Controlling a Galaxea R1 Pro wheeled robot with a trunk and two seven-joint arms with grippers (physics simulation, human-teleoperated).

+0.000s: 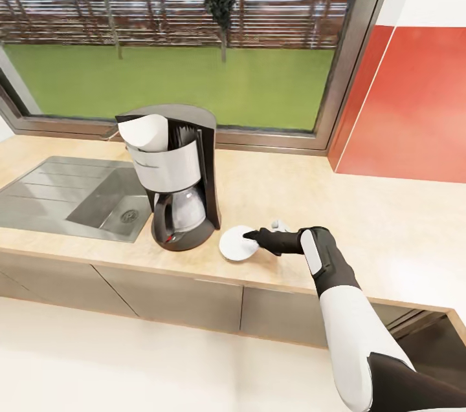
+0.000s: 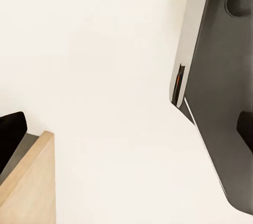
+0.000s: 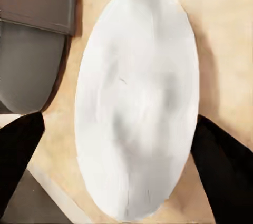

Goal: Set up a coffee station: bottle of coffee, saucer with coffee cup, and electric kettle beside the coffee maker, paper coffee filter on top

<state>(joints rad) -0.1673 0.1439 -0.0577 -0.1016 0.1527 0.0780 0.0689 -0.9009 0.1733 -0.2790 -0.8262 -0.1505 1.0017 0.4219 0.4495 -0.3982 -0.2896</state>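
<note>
While we are looking down from our head, the coffee maker [image 1: 176,176] is standing on the kitchen countertop [image 1: 362,205], just beside the steel sink [image 1: 71,195]. A paper coffee filter [image 1: 144,131] is sitting on top of it, tipped a little to one side. The glass carafe [image 1: 180,213] is resting in the machine, low down.

We are reaching our right arm [image 1: 340,295] out over the counter. Our right gripper [image 1: 254,238] is sitting at the edge of the saucer [image 1: 235,245]. The saucer is lying flat on the counter, just beside the foot of the coffee maker. A small white thing [image 1: 280,226] is peeking out behind our wrist, but we cannot tell what it is.

From our right wrist, we are seeing the saucer [image 3: 138,100] between our two dark fingers [image 3: 224,168]. The jaws are spread wide, one on each side of the plate, and they are not squeezing it. The dark base of the coffee maker [image 3: 31,39] is sitting close by.

From our left wrist, we are seeing a pale floor [image 2: 105,76], a bit of a wood edge [image 2: 32,184], and part of our own dark and grey body [image 2: 221,87]. We cannot tell how the left jaws are standing.

A big window [image 1: 181,30] and a red wall panel [image 1: 414,101] are standing behind the counter.
</note>
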